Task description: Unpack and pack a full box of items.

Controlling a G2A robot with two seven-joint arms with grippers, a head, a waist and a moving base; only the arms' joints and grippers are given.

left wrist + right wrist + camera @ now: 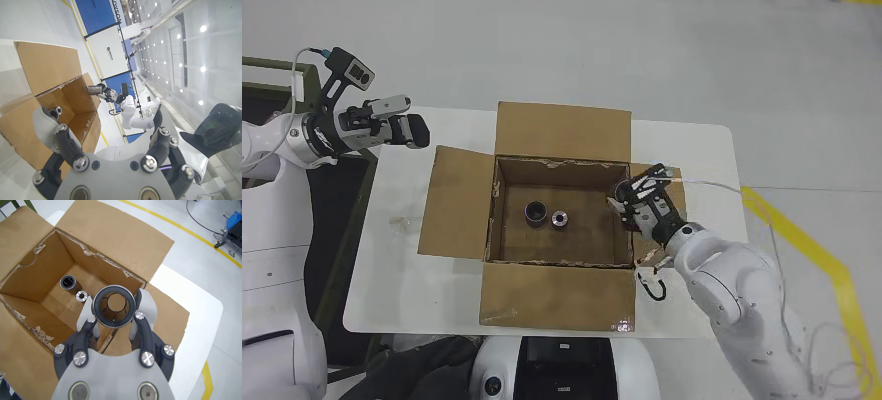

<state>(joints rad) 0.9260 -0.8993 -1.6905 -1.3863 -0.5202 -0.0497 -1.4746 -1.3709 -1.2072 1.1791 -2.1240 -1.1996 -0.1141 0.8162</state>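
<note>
The right pincer [114, 298] has its two fingers closed partway around a dark, hollow metal cylinder with a black end ring [102, 312], gripping it by the sides. It holds the cylinder in the air over the right wall of the open brown cardboard box [562, 130]. Below and beyond that pincer, two more pieces lie close together on the box floor: a second dark metal cylinder [68, 282] and a small silver metal bushing [81, 296].

With so little in the box, I'd judge the job is either near the end of unpacking or just starting on packing. I cannot tell whether the held cylinder is going in or coming out, so at least these three pieces have handling left.

The left pincer [414, 130] is spread wide with nothing between its fingers. It hangs off the far side of the box from the right pincer, well apart from it, near the edge of the white table [392, 280].

The right wrist view looks straight down the held cylinder's bore and shows the torn tape along the box rim. The left wrist view shows that cylinder from the side, raised above the rim. The top view sets both pincers against the box at once, though the cylinder is hard to make out there.
</note>
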